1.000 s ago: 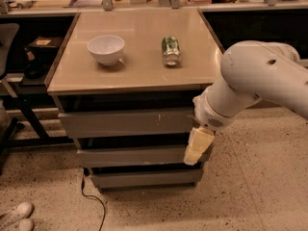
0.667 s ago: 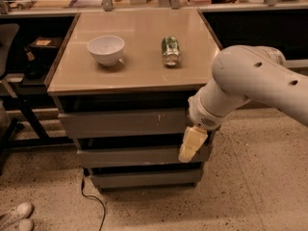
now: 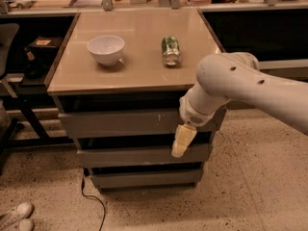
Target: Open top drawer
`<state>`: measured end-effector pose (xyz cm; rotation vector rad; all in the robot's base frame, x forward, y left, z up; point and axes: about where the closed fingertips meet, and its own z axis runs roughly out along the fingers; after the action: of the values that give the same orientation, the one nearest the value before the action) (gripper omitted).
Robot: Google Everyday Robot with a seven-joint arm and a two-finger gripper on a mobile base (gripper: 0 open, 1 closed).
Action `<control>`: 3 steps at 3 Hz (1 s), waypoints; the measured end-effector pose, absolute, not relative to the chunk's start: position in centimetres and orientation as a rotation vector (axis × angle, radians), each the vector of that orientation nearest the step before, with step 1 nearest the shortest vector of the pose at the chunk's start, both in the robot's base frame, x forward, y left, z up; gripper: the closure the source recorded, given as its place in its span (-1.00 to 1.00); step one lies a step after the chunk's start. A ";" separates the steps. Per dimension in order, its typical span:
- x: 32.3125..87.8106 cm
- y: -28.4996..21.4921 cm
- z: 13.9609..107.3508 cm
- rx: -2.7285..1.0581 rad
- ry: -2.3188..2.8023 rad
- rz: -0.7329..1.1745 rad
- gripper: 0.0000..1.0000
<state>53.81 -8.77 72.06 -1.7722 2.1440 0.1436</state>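
The top drawer (image 3: 120,123) is the widest grey handleless front just under the beige tabletop, with small whitish scratches right of centre. It sits flush with the cabinet. My gripper (image 3: 182,141) hangs from the white arm (image 3: 236,88) in front of the cabinet's right side. Its cream fingers (image 3: 183,138) point down and reach below the top drawer's lower edge, over the upper part of the middle drawer (image 3: 139,156).
A white bowl (image 3: 106,49) and a green can (image 3: 170,50) lying on its side rest on the tabletop (image 3: 139,66). The bottom drawer (image 3: 144,178) is narrower. A black cable (image 3: 91,198) and white shoes (image 3: 17,215) lie on the speckled floor. A dark chair (image 3: 7,57) stands at the left.
The arm and gripper have shifted left and slightly down, closer to the drawer fronts. The drawers, bowl and can have not moved.
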 end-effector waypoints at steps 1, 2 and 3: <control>55.5 -8.1 70.8 -1.786 2.128 0.148 -1.00; 56.6 -7.7 69.4 -1.795 2.126 0.153 -1.00; 57.7 -7.6 68.1 -1.802 2.129 0.156 -1.00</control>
<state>57.65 -7.57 68.10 -1.8023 2.1289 0.1556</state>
